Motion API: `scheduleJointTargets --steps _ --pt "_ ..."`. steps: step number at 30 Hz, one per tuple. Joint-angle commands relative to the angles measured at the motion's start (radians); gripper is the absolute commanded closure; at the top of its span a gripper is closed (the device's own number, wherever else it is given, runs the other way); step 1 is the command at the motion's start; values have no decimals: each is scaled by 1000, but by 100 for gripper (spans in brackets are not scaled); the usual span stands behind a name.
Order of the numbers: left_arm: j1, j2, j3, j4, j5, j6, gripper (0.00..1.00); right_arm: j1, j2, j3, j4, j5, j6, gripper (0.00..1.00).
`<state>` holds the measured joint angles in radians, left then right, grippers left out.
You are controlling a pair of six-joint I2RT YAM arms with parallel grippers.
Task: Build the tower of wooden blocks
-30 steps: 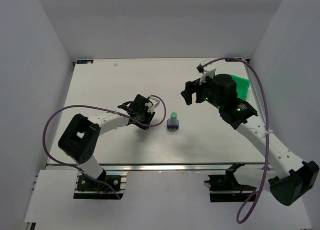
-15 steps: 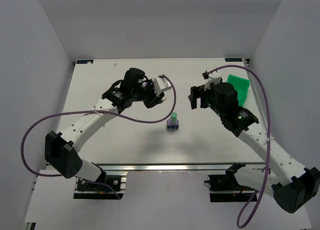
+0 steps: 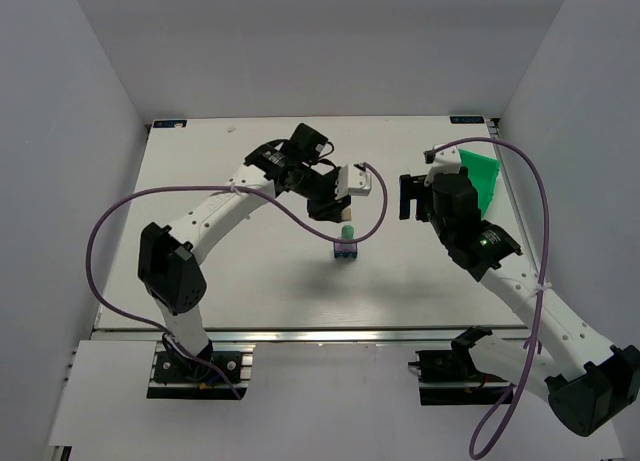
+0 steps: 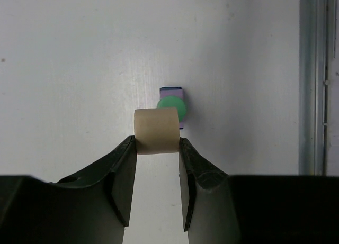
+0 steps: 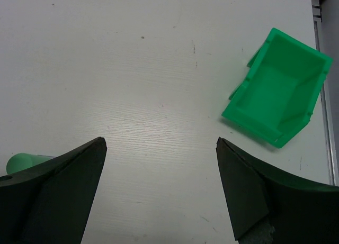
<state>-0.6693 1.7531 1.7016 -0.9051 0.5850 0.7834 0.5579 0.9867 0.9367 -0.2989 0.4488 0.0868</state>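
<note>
The tower [image 3: 346, 243] stands mid-table: a mint green cylinder [image 4: 171, 107] on a lilac purple block over a dark blue block [image 4: 172, 89]. My left gripper [image 4: 156, 143] is shut on a cream block [image 4: 156, 131] and holds it in the air just beside the tower top; in the top view the gripper [image 3: 338, 213] hovers just above and behind the tower. My right gripper [image 5: 161, 143] is open and empty, to the right of the tower; the green cylinder [image 5: 21, 161] shows at its left edge. In the top view the right gripper [image 3: 408, 198] is raised over the table.
A bright green plastic bin [image 3: 478, 178] lies at the table's far right edge, also in the right wrist view [image 5: 275, 88]. A metal rail [image 4: 312, 80] runs along the table's near edge. The left arm's purple cable [image 3: 372, 211] loops close to the tower.
My left arm has swung right from the table's left half, carrying the cream block to just above the tower. My right gripper has drawn back a little to the right.
</note>
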Motion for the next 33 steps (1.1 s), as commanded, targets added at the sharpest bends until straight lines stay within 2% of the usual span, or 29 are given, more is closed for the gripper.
scheduleJointTargets --steps 1,6,14,33 --pt "-22 3 59 -127 61 74 97 -6 -10 1 6 45 13 11" --pt "-49 3 67 -112 59 71 96 -9 -6 1 6 30 5 11" --pt "-79 86 136 -118 -66 -7 93 -12 1 -9 21 19 -7 11" --pt "-108 120 124 -121 -128 -4 93 -18 13 -9 27 10 -5 11"
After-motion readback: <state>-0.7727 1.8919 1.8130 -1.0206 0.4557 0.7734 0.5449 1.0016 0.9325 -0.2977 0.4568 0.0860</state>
